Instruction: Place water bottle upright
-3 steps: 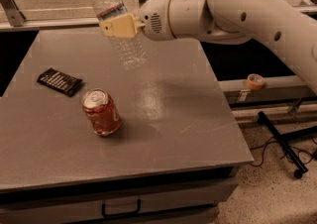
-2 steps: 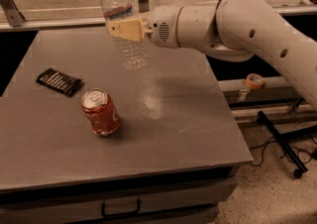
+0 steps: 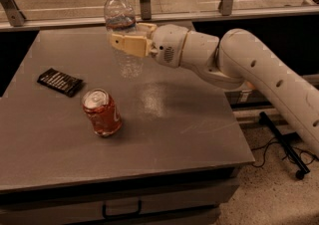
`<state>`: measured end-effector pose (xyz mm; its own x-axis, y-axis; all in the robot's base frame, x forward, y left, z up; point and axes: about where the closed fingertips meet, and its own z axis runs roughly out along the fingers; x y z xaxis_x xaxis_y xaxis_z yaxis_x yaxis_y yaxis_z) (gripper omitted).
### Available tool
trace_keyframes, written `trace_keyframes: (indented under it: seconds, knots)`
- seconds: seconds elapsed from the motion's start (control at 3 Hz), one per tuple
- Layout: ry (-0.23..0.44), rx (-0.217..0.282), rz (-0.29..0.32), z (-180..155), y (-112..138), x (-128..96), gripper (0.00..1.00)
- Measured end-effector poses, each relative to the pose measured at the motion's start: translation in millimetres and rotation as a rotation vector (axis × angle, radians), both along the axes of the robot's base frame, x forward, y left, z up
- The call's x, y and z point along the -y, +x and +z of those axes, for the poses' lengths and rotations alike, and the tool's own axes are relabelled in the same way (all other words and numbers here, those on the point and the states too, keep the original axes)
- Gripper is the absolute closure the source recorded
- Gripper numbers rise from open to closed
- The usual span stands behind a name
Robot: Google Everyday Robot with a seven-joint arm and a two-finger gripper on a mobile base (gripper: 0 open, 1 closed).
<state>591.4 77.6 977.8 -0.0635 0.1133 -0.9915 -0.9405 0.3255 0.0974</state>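
- Red soda can [image 3: 102, 112] stands in the lower left, on the grey table [image 3: 189, 134]. I must keep clear of it.
- Black packet [image 3: 61, 81] lies flat, further back and left.
- My gripper [image 3: 122, 41] is in the upper middle, squeezed tight round the water bottle [image 3: 119, 15]. The cap points up so it won't tip.
- I can't tell if the bottle's bottom touches the table, so I think it's too soon to let go.

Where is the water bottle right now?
Camera view: the water bottle is held nearly upright in the pincer over the table's far middle part, behind the soda can and right of the dark packet.
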Motion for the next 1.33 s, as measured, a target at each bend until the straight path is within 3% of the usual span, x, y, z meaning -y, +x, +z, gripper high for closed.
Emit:
trace_keyframes:
  seconds: [0.67,1.33]
  knots:
    - [-0.003,0.060,-0.002,-14,-15,10,1.00]
    - [0.008,0.070,-0.033,-31,-22,17,1.00]
